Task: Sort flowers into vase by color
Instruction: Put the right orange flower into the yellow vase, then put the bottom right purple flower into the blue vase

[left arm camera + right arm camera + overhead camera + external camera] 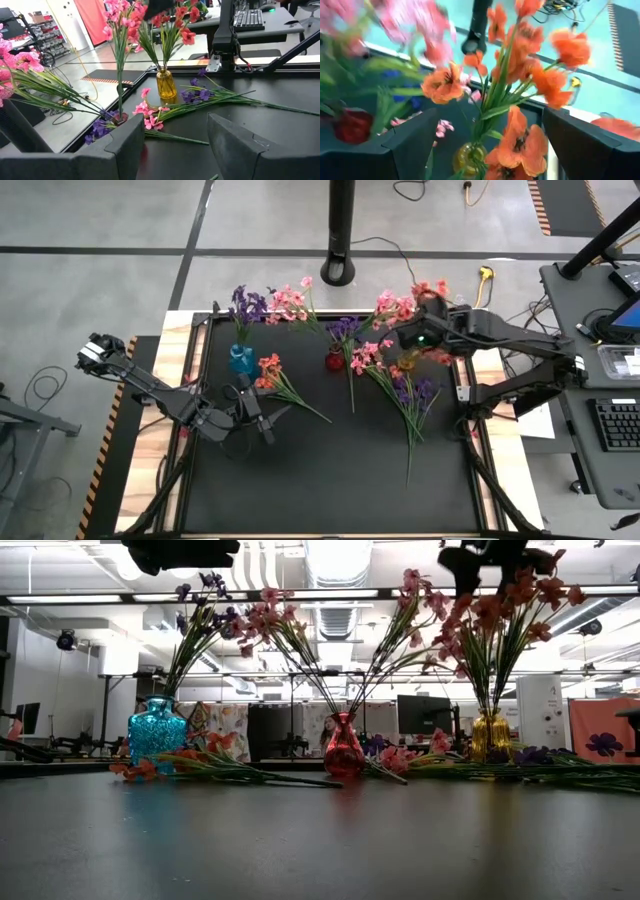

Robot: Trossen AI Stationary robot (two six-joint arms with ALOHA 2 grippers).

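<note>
Three vases stand in a row near the far edge. The blue vase (240,359) holds purple flowers (246,304). The red vase (335,361) holds pink flowers (290,301). The yellow vase (469,159) holds orange-red flowers (527,75). Flat on the black mat lie an orange-red spray (273,374), a pink spray (365,360) and two purple sprays (345,330) (415,390). My right gripper (415,338) (490,135) hangs open over the yellow vase, a finger on either side of its blossoms. My left gripper (258,420) (175,130) is open above the mat, near the loose orange-red spray.
A raised black frame (195,340) borders the mat (330,470). Its near half is bare. A black post (338,230) rises beyond the far edge. A desk with a keyboard (618,425) stands to the right of the table.
</note>
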